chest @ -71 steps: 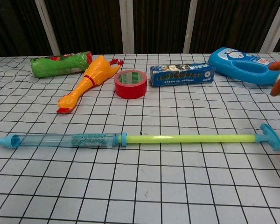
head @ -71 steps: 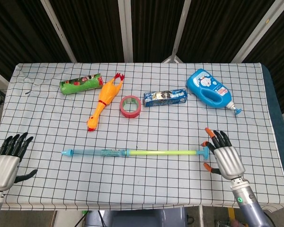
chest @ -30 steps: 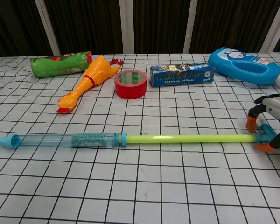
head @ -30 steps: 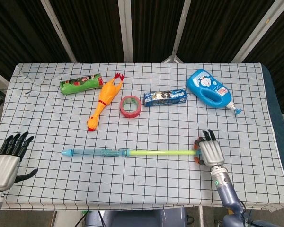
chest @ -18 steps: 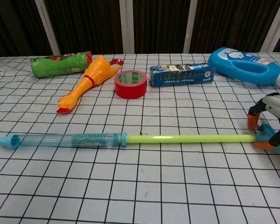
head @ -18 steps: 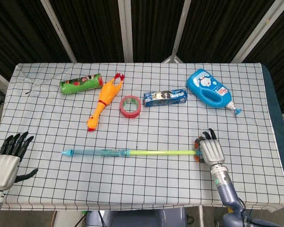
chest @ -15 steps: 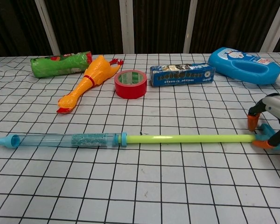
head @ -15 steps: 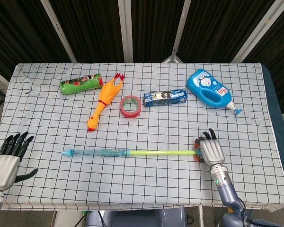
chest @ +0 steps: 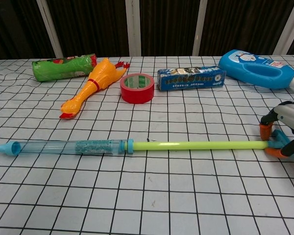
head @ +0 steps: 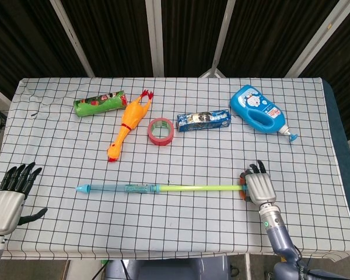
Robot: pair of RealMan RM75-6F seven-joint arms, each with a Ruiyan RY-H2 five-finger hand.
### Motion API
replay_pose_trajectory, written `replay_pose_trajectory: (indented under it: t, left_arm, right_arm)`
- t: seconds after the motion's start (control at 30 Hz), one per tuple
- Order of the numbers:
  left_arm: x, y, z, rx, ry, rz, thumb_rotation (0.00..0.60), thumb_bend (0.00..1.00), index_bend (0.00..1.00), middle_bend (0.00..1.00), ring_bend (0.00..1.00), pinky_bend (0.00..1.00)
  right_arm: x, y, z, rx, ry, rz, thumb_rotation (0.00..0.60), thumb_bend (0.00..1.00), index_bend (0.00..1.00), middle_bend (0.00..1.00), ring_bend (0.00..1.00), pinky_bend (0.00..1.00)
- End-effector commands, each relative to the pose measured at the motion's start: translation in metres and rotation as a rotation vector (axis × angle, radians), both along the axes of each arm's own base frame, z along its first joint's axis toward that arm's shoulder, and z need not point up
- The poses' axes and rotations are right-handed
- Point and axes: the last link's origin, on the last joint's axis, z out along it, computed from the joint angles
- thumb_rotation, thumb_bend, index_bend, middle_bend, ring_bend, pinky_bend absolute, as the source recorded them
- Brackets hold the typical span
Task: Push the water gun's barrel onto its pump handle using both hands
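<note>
Lengthwise left-right, water gun [head: 157, 188], nozzle toward left.

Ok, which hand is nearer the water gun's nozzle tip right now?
Left. The left hand sits off the table's corner, apart from the nozzle tip; the right hand grips the pump handle at the far end.

Water gun [head: 163, 188] [chest: 137, 145] flat on table: clear blue barrel left, yellow-green pump rod fully extended right.
</note>
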Motion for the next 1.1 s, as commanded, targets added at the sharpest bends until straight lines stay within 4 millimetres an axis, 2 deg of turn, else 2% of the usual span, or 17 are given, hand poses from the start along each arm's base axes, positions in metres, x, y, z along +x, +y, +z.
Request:
replay_pose_trajectory:
  t: [0.03, 0.2, 0.33, 0.47, 0.67, 1.1]
  left_arm:
    - [0.0, 0.0, 0.0, 0.001, -0.001, -0.001, 0.6, 0.12, 0.0, 0.0, 0.0, 0.0]
    - [0.0, 0.0, 0.0, 0.0, -0.001, -0.001, 0.6, 0.12, 0.0, 0.0, 0.0, 0.0]
    - [0.0, 0.0, 0.0, 0.0, -0.003, -0.002, 0.6, 0.12, 0.0, 0.0, 0.0, 0.0]
    - [0.001, 0.0, 0.0, 0.001, -0.006, -0.002, 0.6, 0.12, 0.0, 0.0, 0.0, 0.0]
    - [0.001, 0.0, 0.0, 0.002, -0.009, -0.006, 0.6, 0.12, 0.0, 0.0, 0.0, 0.0]
    - [0.002, -0.001, 0.001, 0.009, -0.018, -0.014, 0.6, 0.12, 0.0, 0.0, 0.0, 0.0]
  right_arm:
    - [0.0, 0.0, 0.0, 0.002, 0.001, -0.003, 0.6, 0.38, 0.55, 0.44, 0.18, 0.0]
    - [0.0, 0.001, -0.001, 0.008, 0.006, -0.003, 0.6, 0.39, 0.55, 0.44, 0.18, 0.0]
    - [0.002, 0.001, -0.001, 0.014, 0.008, -0.002, 0.6, 0.48, 0.55, 0.44, 0.18, 0.0]
    - [0.003, 0.001, 0.0, 0.01, 0.0, 0.0, 0.6, 0.51, 0.63, 0.49, 0.22, 0.0]
    - [0.007, 0.001, 0.006, -0.014, -0.017, 0.008, 0.6, 0.52, 0.71, 0.55, 0.28, 0.0]
    - [0.012, 0.001, 0.024, -0.052, -0.045, 0.026, 0.6, 0.52, 0.74, 0.58, 0.3, 0.0]
